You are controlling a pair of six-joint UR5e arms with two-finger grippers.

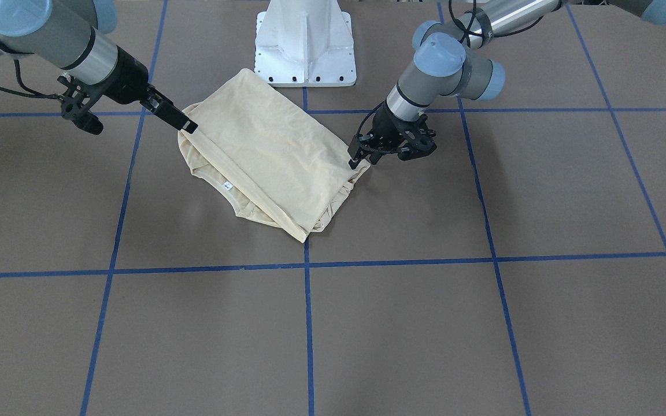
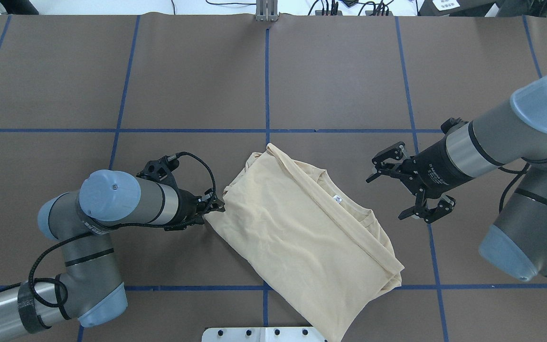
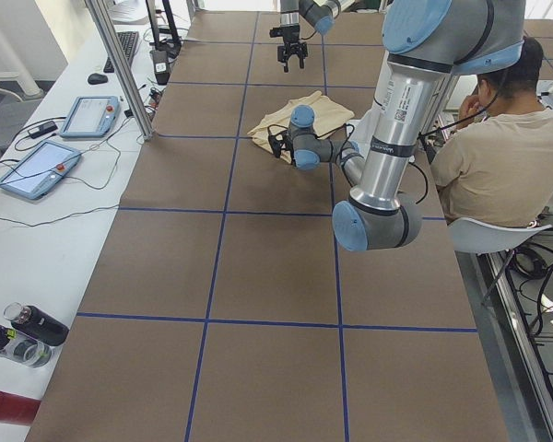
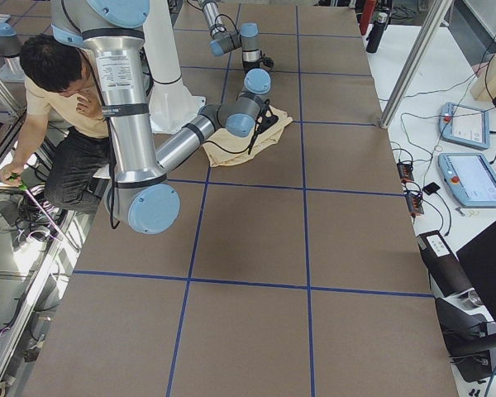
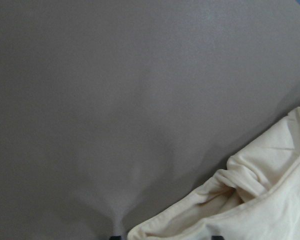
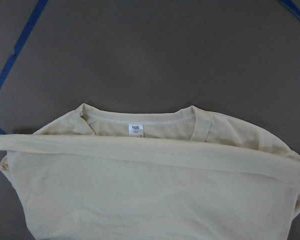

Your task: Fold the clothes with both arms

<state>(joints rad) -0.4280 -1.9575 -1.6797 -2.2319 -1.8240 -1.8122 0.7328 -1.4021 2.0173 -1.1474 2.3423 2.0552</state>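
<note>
The pale cream-yellow shirt (image 2: 302, 242) lies folded into a slanted rectangle on the brown table, its print hidden. Its ribbed collar with the white tag (image 2: 335, 198) shows on the right edge, and also in the right wrist view (image 6: 136, 130). My left gripper (image 2: 215, 207) is low at the shirt's left edge. In the left wrist view the fabric edge (image 5: 270, 200) lies between the fingertips, which stand apart. My right gripper (image 2: 394, 190) is open and empty. It is off the shirt's collar side and faces it. In the front view it (image 1: 188, 124) is by the shirt (image 1: 269, 156).
The white pedestal base (image 1: 305, 46) stands just behind the shirt. Blue tape lines (image 2: 267, 85) grid the table. A seated person (image 3: 507, 157) is beside the robot. Tablets (image 3: 37, 166) and bottles (image 3: 23, 331) lie on a side bench.
</note>
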